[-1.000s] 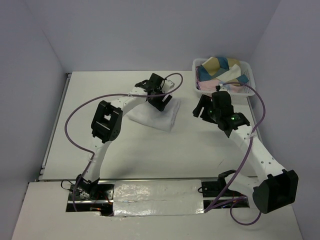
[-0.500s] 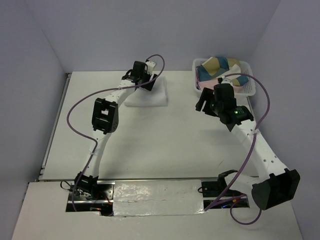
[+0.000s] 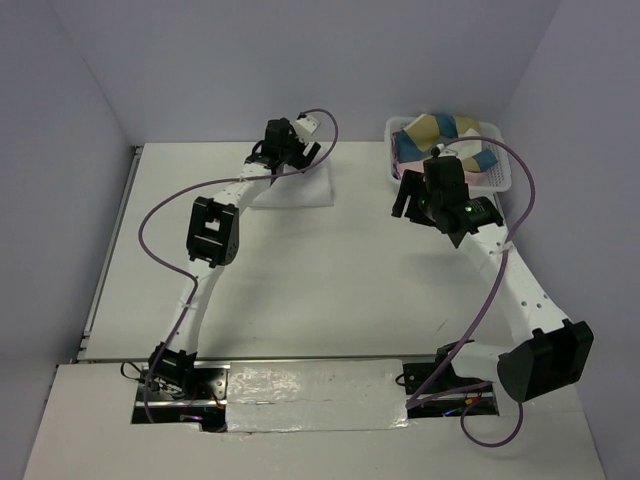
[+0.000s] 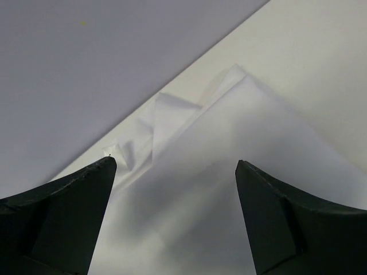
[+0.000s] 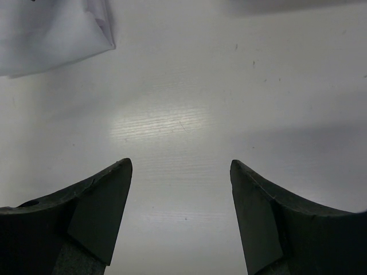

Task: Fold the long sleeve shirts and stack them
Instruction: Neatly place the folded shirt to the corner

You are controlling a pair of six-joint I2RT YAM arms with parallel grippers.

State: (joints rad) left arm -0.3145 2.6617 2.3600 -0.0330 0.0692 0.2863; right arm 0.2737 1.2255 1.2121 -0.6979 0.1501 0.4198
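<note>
A folded white long sleeve shirt (image 3: 296, 189) lies flat at the far middle of the table, near the back wall. My left gripper (image 3: 297, 150) hovers over its far edge, open and empty. In the left wrist view the shirt (image 4: 229, 172) fills the space below the open left gripper (image 4: 175, 166), with a small fold (image 4: 172, 112) at its corner. My right gripper (image 3: 408, 195) is open and empty above bare table, right of the shirt. The right wrist view shows the shirt's corner (image 5: 51, 34) at the top left, apart from the right gripper (image 5: 180, 166).
A white lattice basket (image 3: 495, 140) with coloured cloths (image 3: 440, 135) stands at the back right, just behind my right arm. Purple cables loop off both arms. The back wall is close behind the shirt.
The left gripper has pushed the folded shirt up toward the back wall and now sits over its far edge. The right gripper has moved a little toward the back, nearer the basket.
</note>
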